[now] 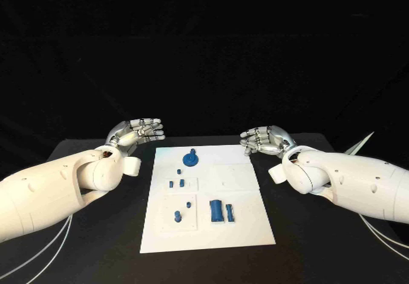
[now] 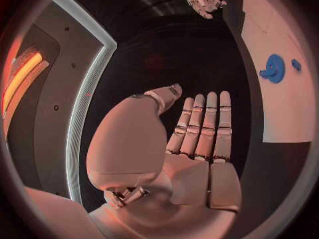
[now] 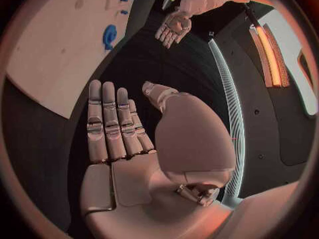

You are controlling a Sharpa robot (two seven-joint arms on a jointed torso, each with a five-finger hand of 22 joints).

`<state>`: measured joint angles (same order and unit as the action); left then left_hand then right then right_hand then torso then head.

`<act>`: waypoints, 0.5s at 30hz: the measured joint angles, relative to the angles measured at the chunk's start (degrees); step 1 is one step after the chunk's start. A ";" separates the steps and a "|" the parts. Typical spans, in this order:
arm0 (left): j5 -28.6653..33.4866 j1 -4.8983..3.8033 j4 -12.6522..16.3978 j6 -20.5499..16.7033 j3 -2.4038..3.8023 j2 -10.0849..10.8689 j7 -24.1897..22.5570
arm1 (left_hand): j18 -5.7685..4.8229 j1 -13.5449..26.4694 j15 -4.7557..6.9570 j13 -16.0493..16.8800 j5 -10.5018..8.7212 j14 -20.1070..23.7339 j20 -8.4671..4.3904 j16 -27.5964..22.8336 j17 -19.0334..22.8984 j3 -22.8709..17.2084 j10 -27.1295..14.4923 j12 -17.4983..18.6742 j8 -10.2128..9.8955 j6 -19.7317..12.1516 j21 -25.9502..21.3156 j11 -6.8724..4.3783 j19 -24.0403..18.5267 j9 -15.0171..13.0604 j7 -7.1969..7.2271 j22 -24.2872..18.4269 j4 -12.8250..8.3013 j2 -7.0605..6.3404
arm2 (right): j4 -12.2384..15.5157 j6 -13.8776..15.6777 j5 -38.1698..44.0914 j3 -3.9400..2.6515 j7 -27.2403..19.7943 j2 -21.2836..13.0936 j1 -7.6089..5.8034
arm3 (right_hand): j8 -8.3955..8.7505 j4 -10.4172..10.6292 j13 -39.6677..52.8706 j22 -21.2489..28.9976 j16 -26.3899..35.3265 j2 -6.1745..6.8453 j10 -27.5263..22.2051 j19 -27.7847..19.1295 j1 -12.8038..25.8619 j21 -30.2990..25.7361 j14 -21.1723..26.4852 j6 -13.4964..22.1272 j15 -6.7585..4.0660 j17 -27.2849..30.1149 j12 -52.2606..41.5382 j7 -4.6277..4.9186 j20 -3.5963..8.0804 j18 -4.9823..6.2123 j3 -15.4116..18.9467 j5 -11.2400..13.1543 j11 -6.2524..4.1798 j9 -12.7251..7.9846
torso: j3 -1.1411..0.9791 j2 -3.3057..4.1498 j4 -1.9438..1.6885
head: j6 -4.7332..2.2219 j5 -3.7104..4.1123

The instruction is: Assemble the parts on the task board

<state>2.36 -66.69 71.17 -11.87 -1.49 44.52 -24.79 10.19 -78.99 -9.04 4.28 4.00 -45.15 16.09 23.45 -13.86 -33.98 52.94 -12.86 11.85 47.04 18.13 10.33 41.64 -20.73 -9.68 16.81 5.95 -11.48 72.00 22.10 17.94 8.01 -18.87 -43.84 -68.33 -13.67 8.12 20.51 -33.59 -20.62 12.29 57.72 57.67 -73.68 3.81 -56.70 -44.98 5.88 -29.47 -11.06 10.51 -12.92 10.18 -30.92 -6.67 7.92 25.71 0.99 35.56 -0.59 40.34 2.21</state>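
Blue parts lie scattered on the white task board mid-table, a round one at its far end, while the left hand and right hand hover either side (fingers straight, holding nothing), seemingly keeping the board clear.

No text, label, brand, number or sign can be read anywhere in these views. The white task board carries faint outlines but no legible writing, and the blue parts on it bear no markings that can be made out.
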 measured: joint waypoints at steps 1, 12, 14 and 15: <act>0.40 0.03 -0.98 -0.27 0.00 -0.56 -0.50 | 0.00 0.00 0.07 0.00 0.00 1.23 0.15 -1.72 0.28 1.47 0.00 1.21 0.00 -0.20 -1.71 0.00 -0.15 0.10 0.18 -1.02 1.45 0.00 | -1.85 -0.47 -0.98 -0.12 -0.75 0.83 -0.03 | 0.47 -0.13 -2.36 2.41 2.50 0.00 -0.34 -1.44 0.00 0.00 1.05 -0.01 0.97 1.29 1.35 -0.01 -0.19 0.01 -0.12 0.00 0.34 -0.46 | -0.01 -0.14 -0.01 | -0.34 -0.07; 1.73 0.46 -5.29 -1.69 0.01 -3.25 -2.33 | -3.99 12.24 4.64 -1.90 -0.95 22.44 -8.00 -16.13 7.99 18.33 -24.55 9.71 -6.25 -22.51 -13.68 -5.24 -19.42 11.77 4.78 -11.47 -2.57 6.36 | -8.98 -1.94 -5.05 -0.76 -3.44 3.65 0.01 | 8.24 -4.72 -16.03 24.52 15.06 -6.95 -20.03 -27.45 11.58 -1.62 27.05 19.03 -2.07 18.80 8.24 -5.22 5.61 -4.59 13.14 2.35 -2.82 -14.92 | -0.22 -1.01 -0.24 | -2.28 -0.49; 1.63 0.68 -4.51 -2.68 0.06 -3.07 -2.33 | -6.29 17.55 5.85 -2.32 -1.69 28.89 -10.17 -18.11 9.46 22.45 -32.31 10.28 -7.72 -29.38 -14.73 -6.42 -25.83 13.96 6.01 -12.83 -3.54 7.99 | -8.01 -1.12 -5.47 -1.08 -3.58 3.44 0.32 | 9.59 -5.55 -17.09 26.90 16.50 -8.58 -29.95 -35.46 16.19 -2.02 35.19 26.27 -3.08 21.58 8.43 -6.55 7.52 -5.42 17.46 3.38 -4.12 -17.71 | -0.25 -1.19 -0.18 | -2.58 -0.63; 1.57 0.85 -3.99 -3.31 0.08 -2.99 -2.36 | -6.29 19.97 6.31 -2.58 -1.72 31.33 -10.99 -18.83 10.05 23.93 -35.22 10.29 -8.29 -31.90 -15.16 -6.89 -28.10 15.05 6.46 -13.40 -3.94 8.58 | -7.31 -0.52 -5.77 -1.28 -3.73 3.30 0.56 | 10.04 -5.88 -17.56 27.90 17.09 -9.20 -34.05 -38.86 18.56 -2.05 38.56 29.26 -3.46 22.77 9.10 -7.17 8.23 -5.88 19.24 3.88 -4.65 -18.92 | -0.29 -1.40 -0.13 | -2.89 -0.79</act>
<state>3.93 -65.84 67.18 -15.18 -1.40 41.53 -27.15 3.90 -59.03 -2.73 1.70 2.28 -13.83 5.10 4.62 -3.81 -10.05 17.73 -2.57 3.55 15.14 2.97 3.45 13.55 -5.68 -3.22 3.41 2.01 -2.90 64.69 21.58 12.17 6.73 -22.60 -40.53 -67.77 -3.62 2.25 2.94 -5.69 -3.54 3.10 23.67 18.81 -55.12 1.76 -18.14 -15.72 2.42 -6.70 -1.97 3.34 -4.69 4.31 -11.67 -2.78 3.26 6.79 0.70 34.16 -0.72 37.45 1.42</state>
